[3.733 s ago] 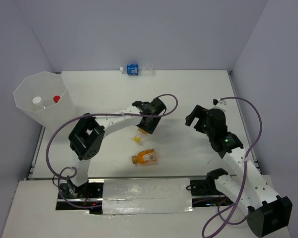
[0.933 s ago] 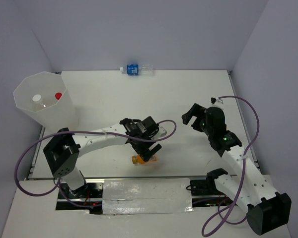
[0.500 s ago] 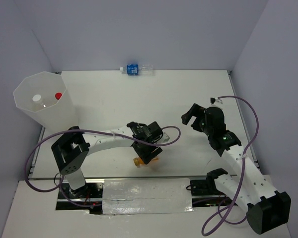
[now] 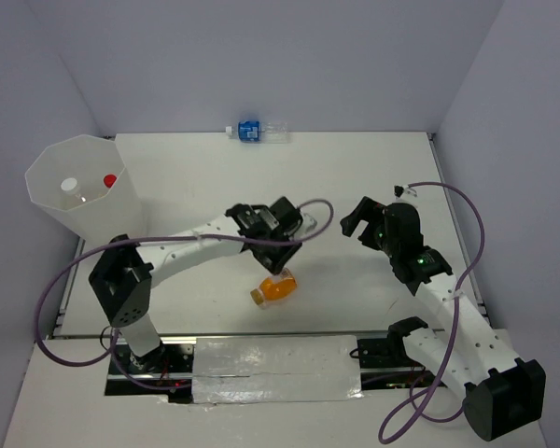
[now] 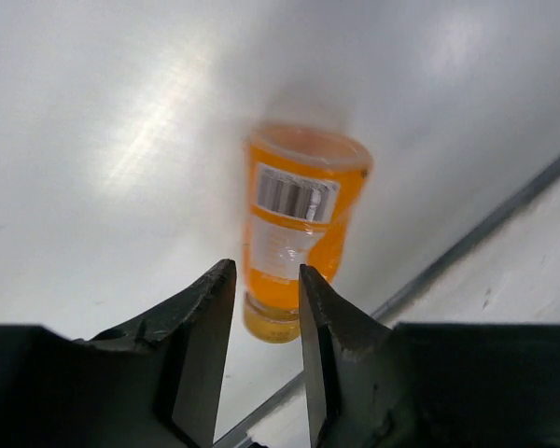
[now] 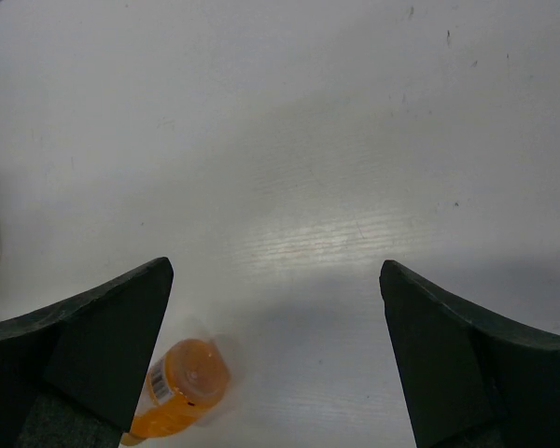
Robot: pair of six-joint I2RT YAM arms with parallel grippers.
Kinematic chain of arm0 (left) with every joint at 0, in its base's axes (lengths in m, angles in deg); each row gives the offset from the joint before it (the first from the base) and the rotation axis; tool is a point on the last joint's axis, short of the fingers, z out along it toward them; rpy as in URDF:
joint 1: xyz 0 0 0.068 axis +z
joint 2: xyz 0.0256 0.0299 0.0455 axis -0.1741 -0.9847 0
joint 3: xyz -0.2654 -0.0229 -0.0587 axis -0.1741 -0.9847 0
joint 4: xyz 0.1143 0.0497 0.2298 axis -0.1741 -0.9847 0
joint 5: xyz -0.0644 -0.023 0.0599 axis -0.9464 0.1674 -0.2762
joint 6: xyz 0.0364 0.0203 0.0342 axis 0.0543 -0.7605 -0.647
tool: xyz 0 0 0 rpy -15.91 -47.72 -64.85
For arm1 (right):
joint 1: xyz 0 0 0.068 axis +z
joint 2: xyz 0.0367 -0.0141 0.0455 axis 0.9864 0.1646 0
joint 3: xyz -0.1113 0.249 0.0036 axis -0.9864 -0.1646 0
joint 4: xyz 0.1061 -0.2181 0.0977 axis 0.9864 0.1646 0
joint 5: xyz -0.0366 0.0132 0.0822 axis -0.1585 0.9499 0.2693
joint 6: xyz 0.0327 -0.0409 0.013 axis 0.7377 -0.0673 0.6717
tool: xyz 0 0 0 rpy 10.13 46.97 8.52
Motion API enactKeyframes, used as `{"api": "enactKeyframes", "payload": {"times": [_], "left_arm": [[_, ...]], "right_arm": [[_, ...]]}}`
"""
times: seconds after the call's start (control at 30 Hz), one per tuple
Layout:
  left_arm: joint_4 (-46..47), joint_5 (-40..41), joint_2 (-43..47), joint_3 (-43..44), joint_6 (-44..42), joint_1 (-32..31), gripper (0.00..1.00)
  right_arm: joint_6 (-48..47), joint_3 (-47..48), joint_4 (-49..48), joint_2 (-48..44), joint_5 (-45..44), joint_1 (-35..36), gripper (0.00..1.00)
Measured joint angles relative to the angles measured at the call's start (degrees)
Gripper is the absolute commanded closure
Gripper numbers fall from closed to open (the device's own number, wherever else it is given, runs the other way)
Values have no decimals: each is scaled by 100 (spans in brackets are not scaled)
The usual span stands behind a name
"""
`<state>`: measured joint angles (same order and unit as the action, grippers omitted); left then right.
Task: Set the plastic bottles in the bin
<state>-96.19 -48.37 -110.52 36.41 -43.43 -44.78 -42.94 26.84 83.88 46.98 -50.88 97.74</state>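
White surface (image 4: 196,177) boxed in by pale lilac walls (image 4: 280,56), with a silvery strip (image 4: 275,369) along the near edge.

Near the middle, toward that near edge: orange bottle (image 4: 273,287), on its side, cap pointing near-left, base far-right, barcode label facing up. Blurred in the left wrist view, so hard to tell whether at rest.

Just above its base end: left gripper (image 4: 280,263), pointing down, fingers (image 5: 201,327) only narrowly parted and pinching nothing. Bottle seen through the gap, below the tips rather than between them. Low at the left of the right wrist view, the same orange bottle (image 6: 179,390), round base turned toward the camera.

Further right and well apart: right gripper (image 4: 357,217), spread wide over bare surface, holding nothing.

At the far edge, against the wall: blue-labelled bottle (image 4: 255,132), on its side, well apart from both arms.

At the far left corner: bin (image 4: 117,219), upright. Inside it, white-capped bottle (image 4: 69,187) and, just right of it, red-capped bottle (image 4: 108,180), little more than the caps plainly visible.
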Motion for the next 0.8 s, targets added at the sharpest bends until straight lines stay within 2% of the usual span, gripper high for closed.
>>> {"api": "enactKeyframes", "payload": {"times": [0.1, 0.2, 0.3, 0.4, 0.43, 0.53, 0.8], "left_arm": [[-195, 188, 166, 682, 122, 568, 54], [-236, 306, 415, 1611, 184, 1453, 51], [-208, 546, 793, 2103, 210, 2017, 48], [-247, 575, 1108, 2236, 199, 1998, 33], [-245, 546, 1152, 2208, 208, 1954, 19], [-212, 396, 1150, 1869, 258, 1843, 1], [-146, 337, 1145, 164, 551, 1379, 0]], "right_arm": [[-2, 0, 0, 2, 11, 0, 0], [-7, 0, 0, 15, 39, 0, 0], [-15, 0, 0, 39, 50, 0, 0], [-15, -2, -4, 44, 66, 0, 0], [-15, -2, -9, 46, 74, 0, 0], [-15, -2, -11, 76, 92, 0, 0], [-17, -2, -17, 212, 111, 0, 0]]}}
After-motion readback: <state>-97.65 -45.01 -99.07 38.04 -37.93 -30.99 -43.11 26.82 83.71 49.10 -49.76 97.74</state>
